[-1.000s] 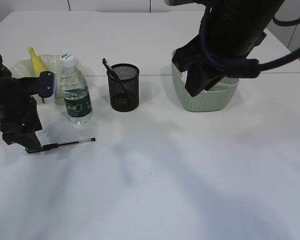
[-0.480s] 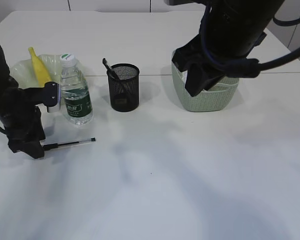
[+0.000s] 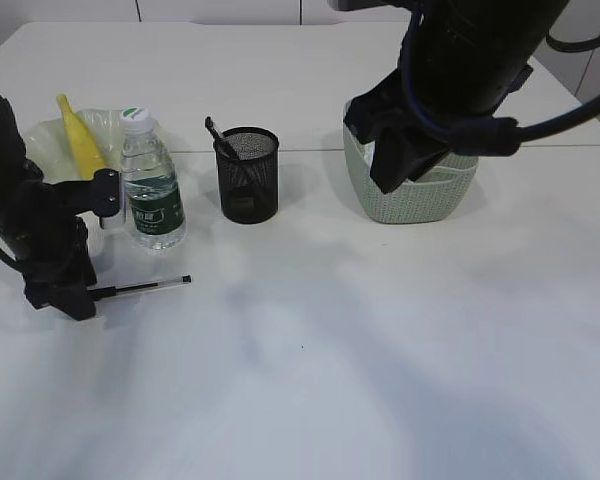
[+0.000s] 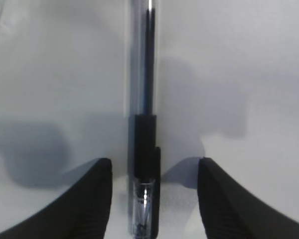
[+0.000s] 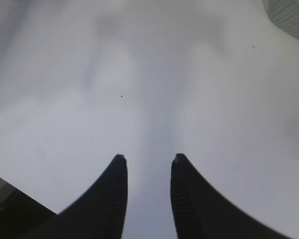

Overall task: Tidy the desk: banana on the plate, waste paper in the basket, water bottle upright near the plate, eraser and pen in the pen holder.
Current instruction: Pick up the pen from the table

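Observation:
A clear pen [image 3: 145, 287] with a black grip lies on the white desk [image 3: 330, 380]. My left gripper [image 3: 65, 300] is down over its left end. In the left wrist view the pen [image 4: 145, 124] runs between the open fingers [image 4: 97, 194] with a gap on each side of my left gripper [image 4: 154, 164]. The banana [image 3: 80, 140] lies on the pale green plate [image 3: 40, 135]. The water bottle [image 3: 152, 190] stands upright beside the plate. My right gripper [image 5: 148, 158] hangs open and empty above bare desk. The waste paper and the eraser are hidden.
The black mesh pen holder [image 3: 248, 175] stands mid-desk with a dark stick leaning in it. The sage-green basket [image 3: 420, 195] sits at the right, partly behind my right arm [image 3: 450, 90]; its corner [image 5: 289, 15] shows in the right wrist view.
My left gripper has dropped lower and shifted slightly over the pen's left end, with its wrist turned. The pen, the bottle and the right arm have not moved.

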Controlling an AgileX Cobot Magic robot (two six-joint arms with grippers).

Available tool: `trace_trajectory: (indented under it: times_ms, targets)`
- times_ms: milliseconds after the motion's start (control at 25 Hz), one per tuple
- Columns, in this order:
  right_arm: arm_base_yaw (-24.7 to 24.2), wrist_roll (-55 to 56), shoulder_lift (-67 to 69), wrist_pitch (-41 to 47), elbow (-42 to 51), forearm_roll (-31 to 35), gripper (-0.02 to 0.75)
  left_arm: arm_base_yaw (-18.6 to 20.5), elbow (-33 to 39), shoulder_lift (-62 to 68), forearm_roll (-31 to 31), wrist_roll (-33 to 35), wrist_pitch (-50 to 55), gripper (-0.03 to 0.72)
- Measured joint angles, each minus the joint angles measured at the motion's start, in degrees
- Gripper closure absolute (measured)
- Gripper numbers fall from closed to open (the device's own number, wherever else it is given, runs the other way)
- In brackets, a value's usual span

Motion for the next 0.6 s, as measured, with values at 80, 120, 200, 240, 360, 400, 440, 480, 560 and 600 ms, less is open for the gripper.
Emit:
trace_trajectory:
  times_ms: [80, 120, 200, 240, 360, 400, 440, 480, 560, 600]
  targets:
    - [0.00, 0.00, 0.00, 0.00, 0.00, 0.00, 0.508, 0.00, -0.20, 0.15, -0.60, 0.00, 0.00, 0.293]
    - [0.00, 0.00, 0.00, 0.00, 0.00, 0.00, 0.508, 0.00, -0.20, 0.21, -0.83, 0.00, -0.06, 0.295]
    - [0.00, 0.00, 0.00, 0.00, 0.00, 0.00, 0.508, 0.00, -0.34, 0.29, -1.13, 0.00, -0.06, 0.301]
    - [0.00, 0.00, 0.00, 0.00, 0.00, 0.00, 0.508, 0.00, -0.34, 0.29, -1.18, 0.00, -0.06, 0.310]
    - [0.00, 0.00, 0.00, 0.00, 0.00, 0.00, 0.508, 0.00, -0.34, 0.34, -1.38, 0.00, 0.06, 0.368]
    - [0.00, 0.00, 0.00, 0.00, 0.00, 0.00, 0.508, 0.00, -0.34, 0.34, -1.49, 0.00, 0.26, 0.401]
    - [0.00, 0.00, 0.00, 0.00, 0.00, 0.00, 0.508, 0.00, -0.34, 0.34, -1.49, 0.00, 0.52, 0.433]
    - [0.00, 0.00, 0.00, 0.00, 0.00, 0.00, 0.508, 0.00, -0.34, 0.34, -1.59, 0.00, 0.84, 0.474]
    - [0.00, 0.00, 0.00, 0.00, 0.00, 0.00, 0.508, 0.00, -0.34, 0.34, -1.56, 0.00, 1.64, 0.552]
    - [0.00, 0.00, 0.00, 0.00, 0.00, 0.00, 0.508, 0.00, -0.34, 0.34, -1.56, 0.00, 1.91, 0.580]
